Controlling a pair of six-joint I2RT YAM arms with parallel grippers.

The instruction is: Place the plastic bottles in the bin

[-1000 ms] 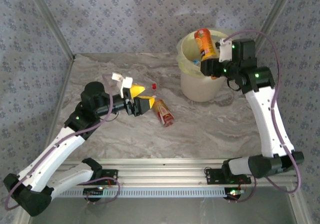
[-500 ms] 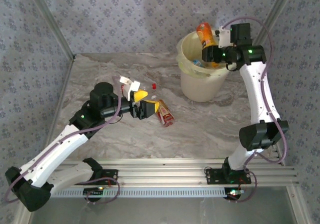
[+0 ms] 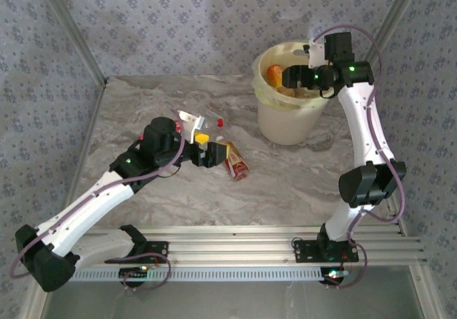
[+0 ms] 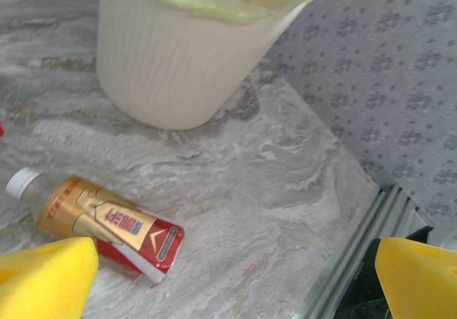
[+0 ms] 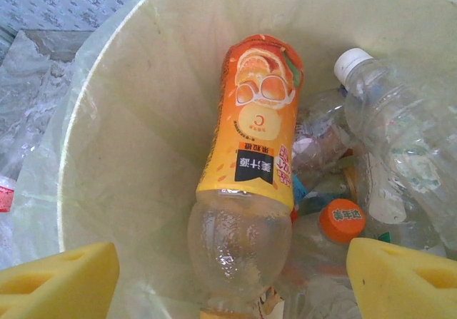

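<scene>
bottle with red label (image 4: 107,223) lies near the middle of the desk, just beside the spread left fingers (image 4: 43,280). it looks light, thin-walled and slippery, so pinch its labelled middle. right fingers (image 5: 57,283) gape empty above the bin (image 5: 107,119), near the far right corner.

In the right wrist view, centre frame, the orange-labelled bottle (image 5: 253,119) carries a letter "C" in a white circle and, lower down, a black patch reading "美汁源". Lower right, an orange cap (image 5: 341,219) reads "美年达". In the left wrist view, lower left, the red-and-gold bottle (image 4: 107,223) bears Chinese characters too small to read.
</scene>
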